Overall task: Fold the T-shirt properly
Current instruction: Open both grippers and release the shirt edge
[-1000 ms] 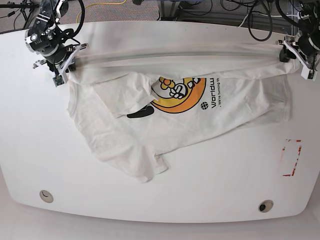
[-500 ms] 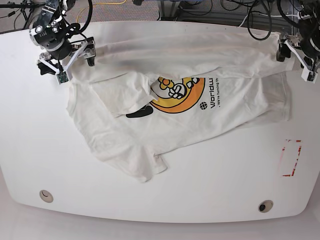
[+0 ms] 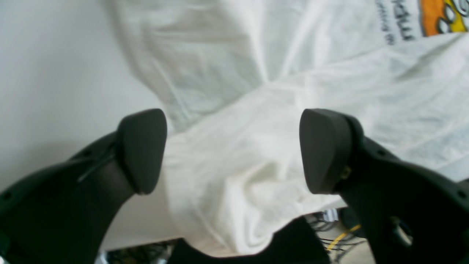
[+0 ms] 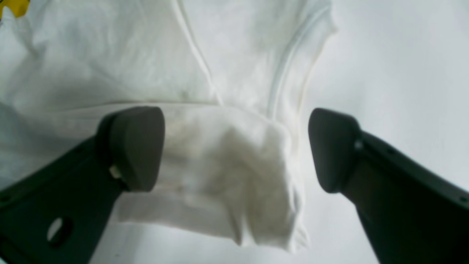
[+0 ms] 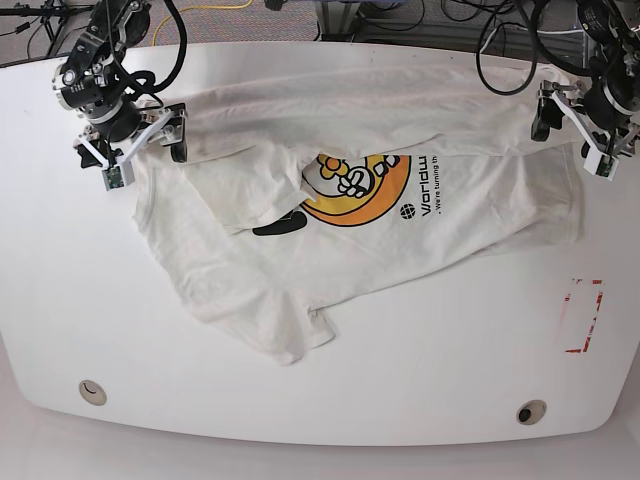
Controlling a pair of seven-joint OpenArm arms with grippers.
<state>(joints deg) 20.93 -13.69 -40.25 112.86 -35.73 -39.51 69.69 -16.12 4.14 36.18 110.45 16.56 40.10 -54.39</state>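
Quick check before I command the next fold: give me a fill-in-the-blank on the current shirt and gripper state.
1. The jaws of the left gripper stand ____.
2. The jaws of the right gripper stand ____.
3. The T-shirt is held by ____ gripper.
4. The round orange graphic on the shirt faces ____.

Missing words: open; open; neither; up

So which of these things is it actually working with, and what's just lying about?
Part of the job:
- T-shirt, spread rumpled on the table
- left gripper, open above one corner
- right gripper, open above the other

Just there:
- white table
- red marking
- cables behind
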